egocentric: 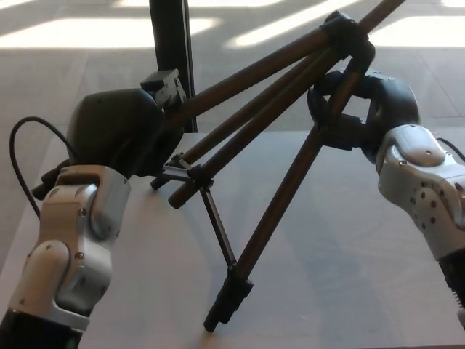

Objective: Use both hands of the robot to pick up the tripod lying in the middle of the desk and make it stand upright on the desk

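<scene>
The dark brown tripod (pixel 280 196) is raised off the desk (pixel 349 254) at a tilt, its legs spread apart. One leg points down with its black foot (pixel 227 299) on or just above the desk near the front. My left hand (pixel 120 127) holds the uppermost leg from the left side. On the right, my right hand (pixel 360 109) is wrapped around the downward leg just below the tripod's hub (pixel 347 33). The tripod's top runs out of the picture at the upper right.
A black upright post (pixel 172 43) stands behind the desk at the back. A black cable (pixel 18 156) loops out from my left wrist. Sunlit floor shows beyond the desk's far edge.
</scene>
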Controlling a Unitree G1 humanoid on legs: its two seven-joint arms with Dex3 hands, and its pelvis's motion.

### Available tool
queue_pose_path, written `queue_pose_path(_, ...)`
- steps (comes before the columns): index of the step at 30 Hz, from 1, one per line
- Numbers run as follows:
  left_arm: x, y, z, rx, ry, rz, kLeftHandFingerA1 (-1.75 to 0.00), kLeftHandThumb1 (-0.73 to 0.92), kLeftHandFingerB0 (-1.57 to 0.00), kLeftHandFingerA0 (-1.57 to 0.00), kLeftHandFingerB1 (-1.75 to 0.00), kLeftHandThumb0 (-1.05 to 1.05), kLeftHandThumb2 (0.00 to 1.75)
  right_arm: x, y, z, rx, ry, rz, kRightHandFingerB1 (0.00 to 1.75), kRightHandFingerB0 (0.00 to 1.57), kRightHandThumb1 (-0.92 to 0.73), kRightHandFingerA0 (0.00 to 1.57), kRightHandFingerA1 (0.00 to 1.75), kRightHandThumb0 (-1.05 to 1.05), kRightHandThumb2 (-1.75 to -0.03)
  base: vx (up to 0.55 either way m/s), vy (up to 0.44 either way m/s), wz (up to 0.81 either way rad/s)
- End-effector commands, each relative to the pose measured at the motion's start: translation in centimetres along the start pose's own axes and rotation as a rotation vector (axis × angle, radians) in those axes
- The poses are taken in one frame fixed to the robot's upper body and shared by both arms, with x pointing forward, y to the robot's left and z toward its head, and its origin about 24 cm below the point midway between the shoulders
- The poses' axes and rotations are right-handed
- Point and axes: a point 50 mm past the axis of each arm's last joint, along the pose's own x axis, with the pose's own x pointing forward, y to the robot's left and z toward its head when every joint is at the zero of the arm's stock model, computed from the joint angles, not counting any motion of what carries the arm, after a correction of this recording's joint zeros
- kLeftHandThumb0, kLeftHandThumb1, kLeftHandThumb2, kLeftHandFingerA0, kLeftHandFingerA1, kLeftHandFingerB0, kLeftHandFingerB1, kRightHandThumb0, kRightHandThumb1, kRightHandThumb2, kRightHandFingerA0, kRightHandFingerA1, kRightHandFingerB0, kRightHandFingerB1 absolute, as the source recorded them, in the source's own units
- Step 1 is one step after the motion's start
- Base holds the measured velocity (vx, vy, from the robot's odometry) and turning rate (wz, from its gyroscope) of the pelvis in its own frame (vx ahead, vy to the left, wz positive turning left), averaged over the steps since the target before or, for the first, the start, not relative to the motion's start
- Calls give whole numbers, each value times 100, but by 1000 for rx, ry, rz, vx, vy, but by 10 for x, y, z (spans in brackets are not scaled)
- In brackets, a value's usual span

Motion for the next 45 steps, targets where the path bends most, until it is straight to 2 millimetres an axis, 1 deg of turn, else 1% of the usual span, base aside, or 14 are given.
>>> queue_pose_path(1,-22,-38,-28,-46,146,-114,-136,30,-105,-115,-130,14,98,-11,-33,145,-570,-458,-151,130,86,-55,88,162,-42,-105,0,0,0)
queue_pose_path(7,-15,-29,-28,-63,144,-94,-175,33,-68,-84,-175,11,100,-12,-27,169,-562,-529,-181,136,87,-43,87,166,-38,-112,0,0,0)
queue_pose_path(9,-17,-29,-31,-92,172,-92,-175,32,-71,-85,-175,10,99,-15,-23,172,-578,-636,-116,141,83,-70,84,167,-59,-77,0,0,0)
queue_pose_path(14,-19,-32,-30,-198,207,-67,-175,26,-68,-86,-175,12,108,-25,-22,190,-906,-811,-124,94,77,-92,78,114,-71,-77,0,0,0)
queue_pose_path(23,-17,-33,-26,-212,200,-21,-175,29,-70,-88,-175,9,106,-26,-3,214,-676,-619,-211,89,86,-51,81,128,-23,-106,0,0,0)
queue_pose_path(25,-20,-38,-23,-217,204,-26,-139,30,-110,-122,-132,13,102,-27,1,219,-641,-607,-220,108,91,-50,95,148,-29,-122,0,0,0)
queue_pose_path(26,-21,-40,-23,-233,213,-31,-175,31,-71,-87,-175,6,94,-28,3,220,-641,-610,-229,113,88,-51,95,151,-28,-118,0,0,0)
queue_pose_path(28,-26,-43,-24,-249,234,-44,-175,32,-69,-88,-175,5,94,-27,6,218,-645,-609,-223,107,85,-53,94,145,-25,-115,0,0,0)
queue_pose_path(29,-30,-49,-24,-324,245,-58,-141,30,-105,-120,-131,21,98,-30,12,222,-642,-640,-225,122,89,-46,96,158,-27,-127,0,0,0)
queue_pose_path(31,-32,-51,-24,-329,250,-61,-141,30,-106,-121,-132,19,98,-30,13,223,-641,-650,-220,122,88,-47,93,159,-26,-127,0,0,0)
queue_pose_path(32,-33,-53,-24,-343,259,-65,-175,29,-69,-88,-175,10,99,-31,13,224,-620,-683,-200,121,87,-46,92,160,-26,-125,0,0,0)
queue_pose_path(38,-39,-63,-16,-391,252,-64,-175,34,-73,-92,-175,4,91,-42,21,241,-825,-803,-207,95,78,-66,88,111,-28,-122,0,0,0)
queue_pose_path(40,-40,-69,-14,-416,298,-87,-142,34,-111,-127,-133,1,91,-41,23,238,-661,-736,-164,102,82,-59,84,156,-34,-110,0,0,0)
queue_pose_path(45,-48,-76,-12,-434,332,-103,-160,39,-82,-87,-152,1,78,-38,34,230,-691,-693,-160,98,90,-43,89,146,-23,-121,0,0,0)
